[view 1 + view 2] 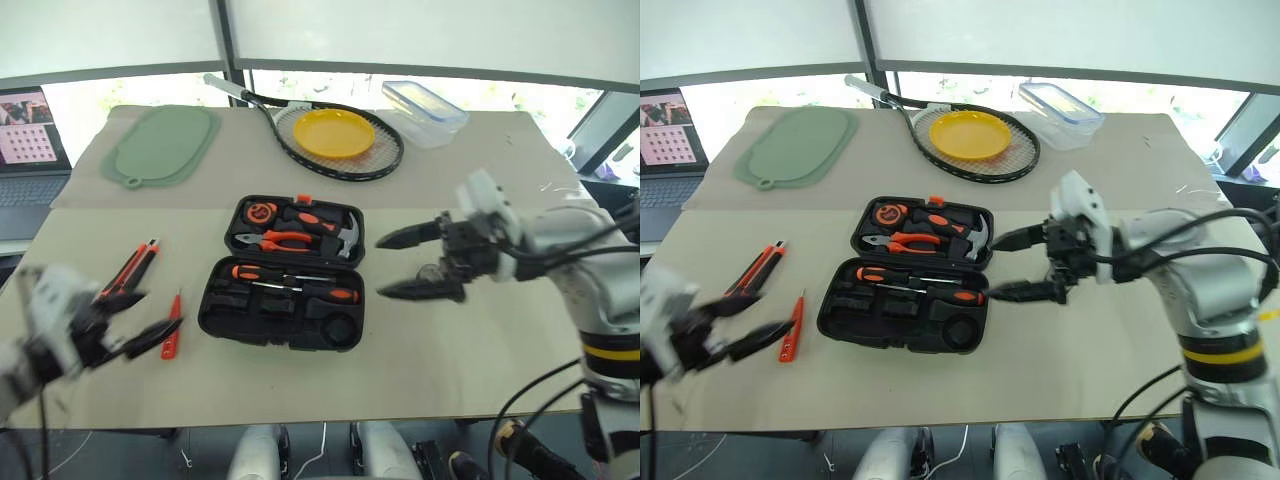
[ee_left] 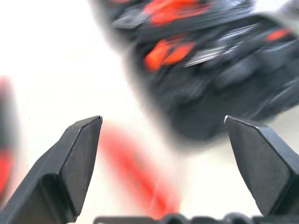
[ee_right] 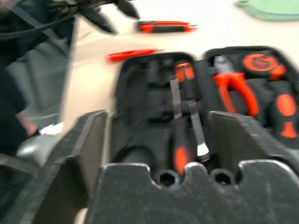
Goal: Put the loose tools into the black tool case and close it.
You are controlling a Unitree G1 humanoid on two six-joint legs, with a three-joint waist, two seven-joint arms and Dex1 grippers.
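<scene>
1. Case point(image 1: 283, 270) lies open mid-frame, two screwdrivers point(image 1: 297, 282) slotted inside.
2. Knife point(image 1: 128, 270) and orange tester point(image 1: 171, 328) wait lower left.
3. Left gripper point(image 1: 128, 325), fingers apart, nears them.
4. Right gripper point(image 1: 418, 262), fingers apart, empty beside the case.

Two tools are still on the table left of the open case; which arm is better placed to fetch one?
Left. The left gripper is open beside the tester screwdriver and utility knife. The right gripper, also open, hovers on the black tool case's far side.
</scene>
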